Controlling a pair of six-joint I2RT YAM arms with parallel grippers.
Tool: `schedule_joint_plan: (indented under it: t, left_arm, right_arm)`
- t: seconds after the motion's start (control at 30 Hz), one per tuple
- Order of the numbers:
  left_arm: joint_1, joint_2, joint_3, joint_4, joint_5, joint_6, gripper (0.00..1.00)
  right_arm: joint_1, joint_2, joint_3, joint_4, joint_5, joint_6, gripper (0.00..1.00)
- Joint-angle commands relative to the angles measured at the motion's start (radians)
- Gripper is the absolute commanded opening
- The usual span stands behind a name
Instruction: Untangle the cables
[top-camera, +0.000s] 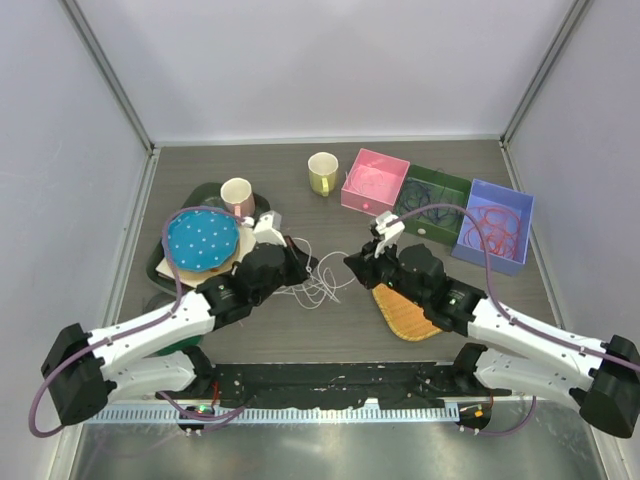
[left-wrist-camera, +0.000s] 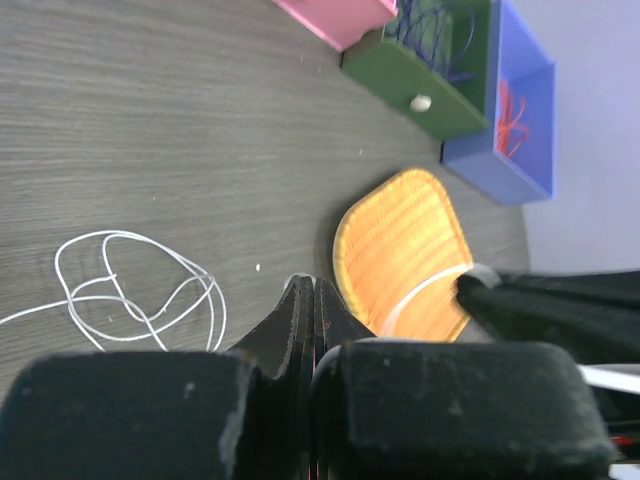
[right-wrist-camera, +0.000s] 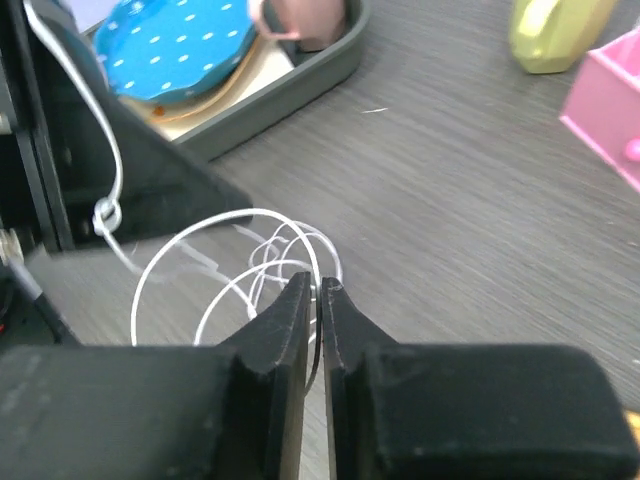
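Between the two arms, on the dark wood-grain table (top-camera: 220, 165): a loose tangle of white cable (top-camera: 318, 285), several thin loops overlapping. Lies flat on the surface, outside every box.

Just left of the tangle, the left gripper (left-wrist-camera: 313, 300). Jaws pressed together, no gap visible. No telling from any view whether a strand is nipped there.

Just right of the tangle, the right gripper (right-wrist-camera: 318, 295), slightly open, a thread of the white cable showing in the slit at its tips, the loops fanning out beyond. In the left wrist view, one white strand crossing the orange woven mat (top-camera: 405, 312) and reaching the right gripper's tip. In the right wrist view, a small knot in a strand close beside the left arm's black body.

At the back right, three open boxes side by side:
- pink box (top-camera: 347, 190), thin reddish cables (top-camera: 375, 182) inside
- green box (top-camera: 450, 182), dark blue cables (top-camera: 435, 210) inside
- blue box (top-camera: 490, 262), red cables (top-camera: 495, 228) inside

On the left, a dark green tray (top-camera: 160, 262) with a blue dotted plate (top-camera: 202, 240) and, at its far end, a pink mug (top-camera: 237, 195). Near the pink box, alone on the table, a yellow-green mug (top-camera: 322, 172).
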Motion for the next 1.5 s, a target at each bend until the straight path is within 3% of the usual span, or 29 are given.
schedule_joint_plan:
  t: [0.0,0.07,0.3,0.33,0.4,0.5,0.57,0.63,0.93,1.23,1.3,1.37,1.4,1.47]
  left_arm:
    - [0.005,-0.074,0.006,-0.043,-0.116,-0.137,0.00]
    - [0.005,-0.086,0.005,-0.045,-0.118,-0.158,0.00]
    - [0.005,-0.080,0.003,-0.101,-0.125,-0.258,0.00]
    - [0.005,-0.076,0.003,-0.106,-0.133,-0.257,0.00]
    - [0.005,-0.064,0.015,-0.148,-0.150,-0.269,0.00]
    - [0.006,-0.045,0.011,-0.182,-0.162,-0.292,0.00]
    - [0.006,-0.033,0.006,-0.183,-0.162,-0.321,0.00]
    - [0.005,-0.021,0.001,-0.180,-0.156,-0.336,0.00]
    - [0.005,-0.019,0.001,-0.173,-0.136,-0.412,0.00]
    - [0.005,-0.034,-0.020,-0.157,-0.121,-0.442,0.00]
    - [0.003,-0.043,-0.028,-0.155,-0.121,-0.442,0.00]
    - [0.003,-0.057,-0.032,-0.156,-0.124,-0.445,0.00]
    - [0.005,-0.071,-0.035,-0.155,-0.124,-0.445,0.00]
    - [0.005,-0.077,-0.037,-0.152,-0.121,-0.435,0.00]
  right_arm:
    - [0.001,-0.009,-0.091,0.281,-0.231,0.060,0.19]
    - [0.001,0.043,-0.091,0.328,-0.348,0.057,0.23]
    - [0.021,0.248,-0.069,0.505,-0.430,0.070,0.27]
    - [0.027,0.262,-0.068,0.519,-0.428,0.068,0.35]
    - [0.031,0.273,-0.074,0.505,-0.369,0.062,0.41]
    - [0.048,0.236,-0.129,0.491,-0.286,0.056,0.59]
    - [0.080,0.204,-0.181,0.554,-0.266,0.039,0.75]
    - [0.114,0.176,-0.245,0.626,-0.231,-0.001,0.82]
    - [0.203,0.337,-0.203,0.779,-0.066,-0.098,0.84]
    - [0.258,0.587,-0.092,0.968,0.020,-0.110,0.83]
    - [0.263,0.615,-0.097,1.017,0.067,-0.092,0.78]
    - [0.272,0.633,-0.097,1.060,0.099,-0.081,0.63]
    - [0.274,0.650,-0.092,1.066,0.107,-0.079,0.43]
    - [0.274,0.665,-0.091,1.076,0.123,-0.062,0.20]
